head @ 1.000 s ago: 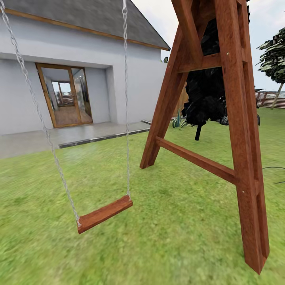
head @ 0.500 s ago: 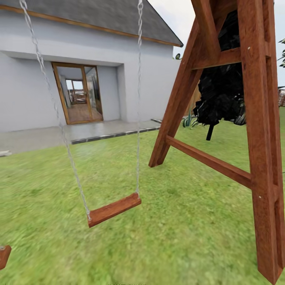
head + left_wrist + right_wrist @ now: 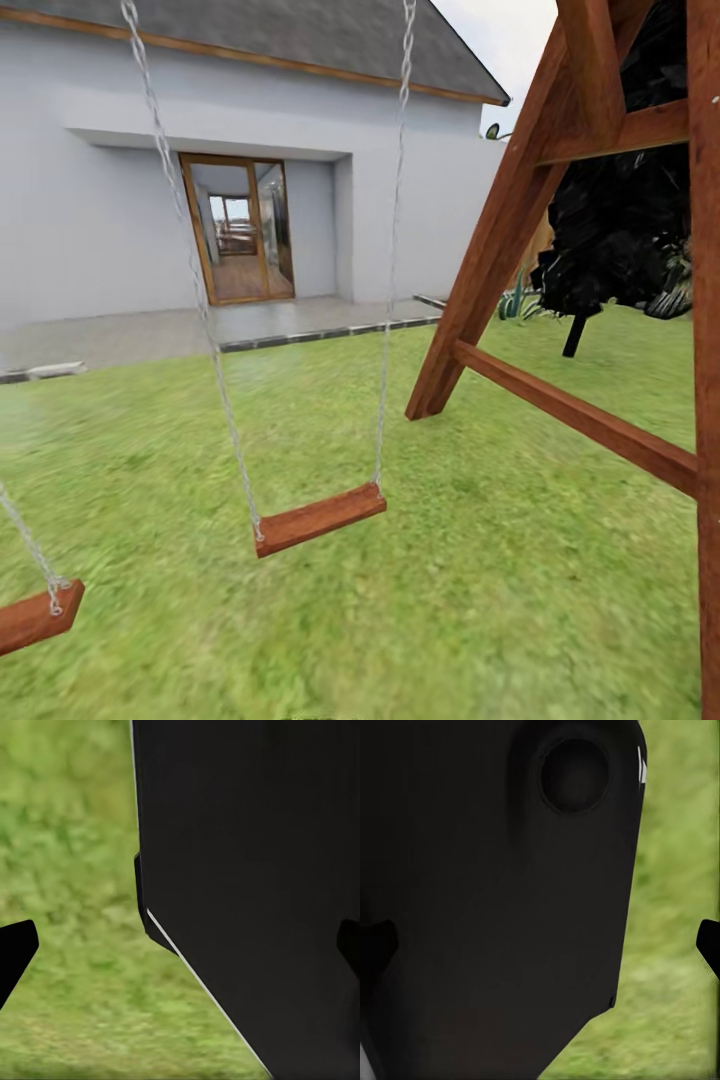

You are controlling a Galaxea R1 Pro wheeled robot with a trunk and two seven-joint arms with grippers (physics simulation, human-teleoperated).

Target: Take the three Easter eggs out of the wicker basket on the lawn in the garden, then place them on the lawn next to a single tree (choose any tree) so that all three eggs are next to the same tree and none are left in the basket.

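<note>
The lawn [image 3: 480, 580] spreads green from the near edge to a paved strip [image 3: 200, 330] along a white house [image 3: 100, 230] with a glazed door [image 3: 240, 228]. Over the grass hang 2 swing seats: 1 whole [image 3: 320, 518], 1 cut off at the left edge [image 3: 35, 617]. A wooden frame [image 3: 520, 230] partly hides a dark tree [image 3: 620, 230]. Both wrist views show blurred grass behind black robot bodywork; whether either pincer is released or clenched cannot be told.

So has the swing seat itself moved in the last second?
No. The seat keeps its place against the frame and house; the camera turned left.
</note>
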